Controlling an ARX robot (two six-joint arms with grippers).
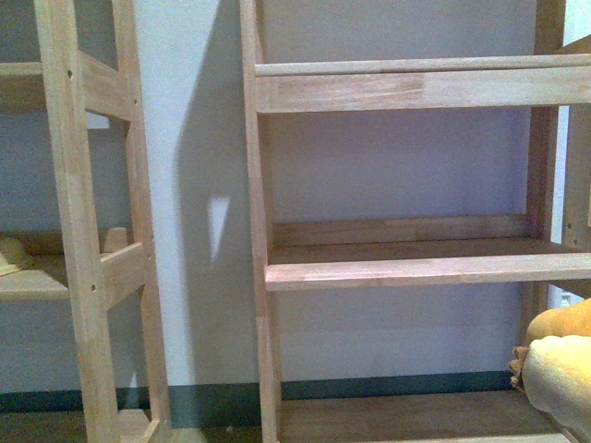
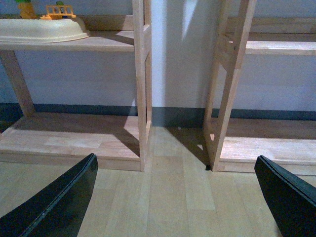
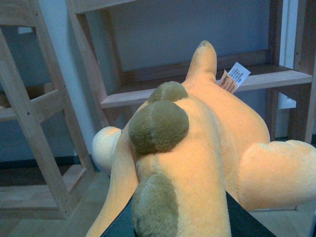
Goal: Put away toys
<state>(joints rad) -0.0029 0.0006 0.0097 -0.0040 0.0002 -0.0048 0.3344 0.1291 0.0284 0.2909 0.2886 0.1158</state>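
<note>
Right gripper (image 3: pixel 182 224): jaws closed on plush toy (image 3: pixel 197 138), held low in front of wooden shelf unit (image 1: pixel 416 263), not resting on any board. Left gripper (image 2: pixel 177 197): jaws spread wide, empty, above floor (image 2: pixel 168 173). Status: pick-up done, placement on shelf outstanding. Sewn-in tag (image 3: pixel 234 78): white and orange, print too small to read.

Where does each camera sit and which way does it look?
Front view: on the robot's body, facing wooden shelves; no arm shows, only the plush toy at right.
Left wrist view: on the left arm, aimed low at floor and shelf bases; the open left end effector shows.
Right wrist view: on the right arm, filled by the plush toy; the right end effector grips it.
Shared: front and right wrist see the toy.
</note>
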